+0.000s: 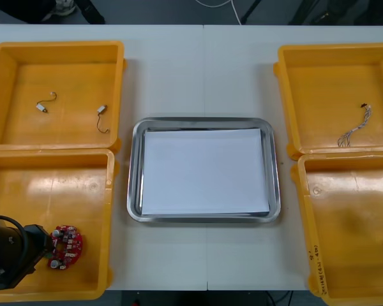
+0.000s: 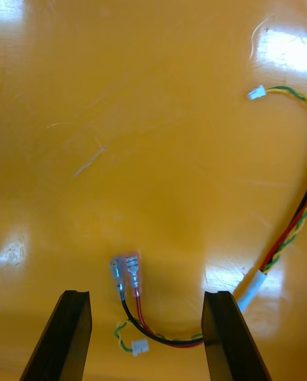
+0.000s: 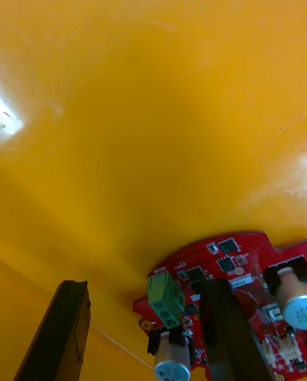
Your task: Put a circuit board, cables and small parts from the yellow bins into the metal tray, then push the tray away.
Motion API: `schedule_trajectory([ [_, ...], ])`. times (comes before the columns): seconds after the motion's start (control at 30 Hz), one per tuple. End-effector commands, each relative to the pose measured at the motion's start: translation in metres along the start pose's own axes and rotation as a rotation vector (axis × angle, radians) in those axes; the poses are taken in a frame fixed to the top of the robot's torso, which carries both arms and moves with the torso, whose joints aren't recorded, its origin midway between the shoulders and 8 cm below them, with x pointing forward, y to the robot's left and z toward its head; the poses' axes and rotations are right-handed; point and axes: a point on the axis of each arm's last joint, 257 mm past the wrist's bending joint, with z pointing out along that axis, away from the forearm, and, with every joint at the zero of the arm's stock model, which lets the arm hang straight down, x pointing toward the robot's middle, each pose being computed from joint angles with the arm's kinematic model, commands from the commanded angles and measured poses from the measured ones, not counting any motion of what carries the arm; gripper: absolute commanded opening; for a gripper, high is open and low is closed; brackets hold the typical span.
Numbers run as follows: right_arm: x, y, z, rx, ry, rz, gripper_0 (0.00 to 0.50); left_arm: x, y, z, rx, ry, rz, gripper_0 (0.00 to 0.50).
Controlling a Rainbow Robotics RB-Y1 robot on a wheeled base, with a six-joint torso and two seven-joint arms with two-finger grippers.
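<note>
Left hand [image 3: 144, 285] hangs open over the red circuit board [image 3: 230, 256]; right hand [image 2: 147, 295] open astride a cable [image 2: 135, 304] lying crosswise.

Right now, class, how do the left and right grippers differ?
The left gripper, in the near left bin, hangs over a red circuit board; the right gripper over a red and black cable. The board lies partly under one left finger; the cable ends lie between the right fingers. Both are open.

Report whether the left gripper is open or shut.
Open: the left gripper has fingers apart at the round red circuit board in its near yellow bin. The right gripper, also open, hovers over a red and black cable.
</note>
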Motion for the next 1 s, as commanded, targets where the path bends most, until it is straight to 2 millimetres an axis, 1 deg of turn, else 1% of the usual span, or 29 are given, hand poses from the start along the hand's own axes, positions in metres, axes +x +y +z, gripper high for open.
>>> schedule_trajectory([
  [0.03,-0.001,0.016,0.008,-0.039,-0.006,0.052,0.5,-0.005,-0.009,-0.012,0.029,-0.019,0.034,0.5],
  [0.13,-0.001,0.023,0.012,-0.05,-0.006,0.058,0.5,-0.005,-0.011,-0.012,0.035,-0.022,0.034,0.5],
  [0.2,-0.001,0.024,0.013,-0.052,-0.004,0.06,0.5,-0.006,-0.012,-0.012,0.037,-0.023,0.035,0.5],
  [0.27,-0.001,0.024,0.013,-0.049,-0.004,0.058,0.5,-0.006,-0.012,-0.013,0.039,-0.024,0.035,0.5],
  [0.5,0.004,0.013,0.019,-0.032,0.012,0.073,0.5,-0.005,-0.012,-0.012,0.04,-0.023,0.037,0.5],
  [0.6,0.004,0.013,0.023,-0.033,0.007,0.074,0.5,-0.005,-0.013,-0.012,0.042,-0.023,0.038,0.5],
  [0.7,0.004,0.014,0.025,-0.035,0.0,0.077,0.5,-0.004,-0.014,-0.011,0.043,-0.022,0.039,0.481],
  [0.73,0.004,0.014,0.025,-0.035,0.0,0.077,0.5,-0.005,-0.014,-0.011,0.044,-0.025,0.038,0.47],
  [0.77,0.004,0.014,0.025,-0.036,0.001,0.079,0.5,-0.005,-0.014,-0.011,0.046,-0.024,0.038,0.426],
  [0.8,0.005,0.015,0.025,-0.036,0.003,0.076,0.5,-0.004,-0.015,-0.011,0.047,-0.024,0.04,0.409],
  [0.83,0.006,0.016,0.026,-0.037,0.004,0.076,0.5,-0.004,-0.015,-0.011,0.047,-0.024,0.04,0.405],
  [0.97,0.005,0.015,0.025,-0.036,0.001,0.078,0.5,-0.005,-0.016,-0.011,0.05,-0.026,0.039,0.356],
  [1.0,0.005,0.016,0.026,-0.037,0.003,0.077,0.5,-0.005,-0.016,-0.011,0.051,-0.027,0.041,0.279],
])
